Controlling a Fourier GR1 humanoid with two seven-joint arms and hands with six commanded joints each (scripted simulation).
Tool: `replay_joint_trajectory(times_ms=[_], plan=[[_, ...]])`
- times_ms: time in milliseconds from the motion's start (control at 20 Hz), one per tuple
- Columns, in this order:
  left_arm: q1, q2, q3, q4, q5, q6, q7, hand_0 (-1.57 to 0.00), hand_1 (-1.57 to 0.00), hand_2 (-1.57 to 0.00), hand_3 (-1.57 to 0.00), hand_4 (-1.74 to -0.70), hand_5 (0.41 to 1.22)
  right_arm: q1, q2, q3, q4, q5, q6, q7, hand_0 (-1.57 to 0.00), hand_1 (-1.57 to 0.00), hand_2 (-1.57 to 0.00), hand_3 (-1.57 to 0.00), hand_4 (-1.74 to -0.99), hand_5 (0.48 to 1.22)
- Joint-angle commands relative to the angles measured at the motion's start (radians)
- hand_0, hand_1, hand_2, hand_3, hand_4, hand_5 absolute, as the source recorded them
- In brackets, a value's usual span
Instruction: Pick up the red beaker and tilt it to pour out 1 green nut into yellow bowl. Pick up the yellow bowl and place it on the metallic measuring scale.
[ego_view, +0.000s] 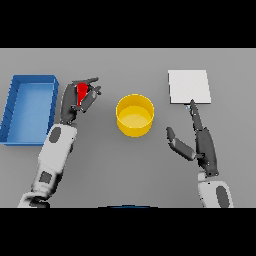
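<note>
The red beaker (82, 92) is at the left of the table, with my left hand (75, 100) shut on it, fingers and thumb curled round its sides. The yellow bowl (135, 116) stands at the table's middle, to the right of that hand, and I see no nut in it. The metallic measuring scale (189, 86) is a pale square plate at the far right. My right hand (199, 137) lies open in front of the scale, to the right of the bowl, its fingertips reaching the scale's near edge. No green nut shows; the beaker's inside is hidden.
A blue rectangular bin (29, 107) sits at the far left, just beyond my left arm. Grey table (130, 170) stretches in front of the bowl.
</note>
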Motion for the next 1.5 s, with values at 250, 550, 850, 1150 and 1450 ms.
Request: replay_joint_trajectory(times_ms=[250,550,850,1150,1450], plan=[[-0.043,0.129,-0.182,-0.117,-0.199,-0.046,0.143,-1.56,-1.56,-1.56,-1.55,-1.73,1.139,0.016,-0.014,0.005,-0.01,0.025,-0.007,-0.013,0.0,0.0,0.0,0.0,-1.095,0.66],[-0.048,0.164,-0.301,-0.186,-0.294,-0.103,0.226,-1.56,-1.56,-1.56,-1.55,-1.74,1.136,0.033,-0.016,0.007,-0.016,0.022,0.001,-0.006,0.0,0.0,0.0,0.0,-1.092,0.664],[-0.198,0.237,-0.512,-0.145,-0.523,-0.209,0.308,-1.57,-1.57,-1.57,-1.57,-1.74,1.177,0.024,-0.009,0.02,-0.027,0.032,0.002,-0.02,0.0,0.0,0.0,0.0,-1.056,0.692],[-0.372,0.254,-0.708,-0.059,-0.695,-0.385,0.325,-1.57,-1.57,-1.57,-1.57,-1.61,1.21,0.03,-0.004,0.016,-0.008,0.016,0.009,-0.033,0.0,0.0,0.0,0.0,-1.063,0.681],[-0.491,0.241,-0.862,0.039,-0.844,-0.473,0.297,-1.57,-1.57,-1.57,-1.57,-1.68,1.218,0.027,-0.004,0.027,-0.019,0.012,0.028,-0.009,0.0,0.0,0.0,0.0,-1.067,0.684]])
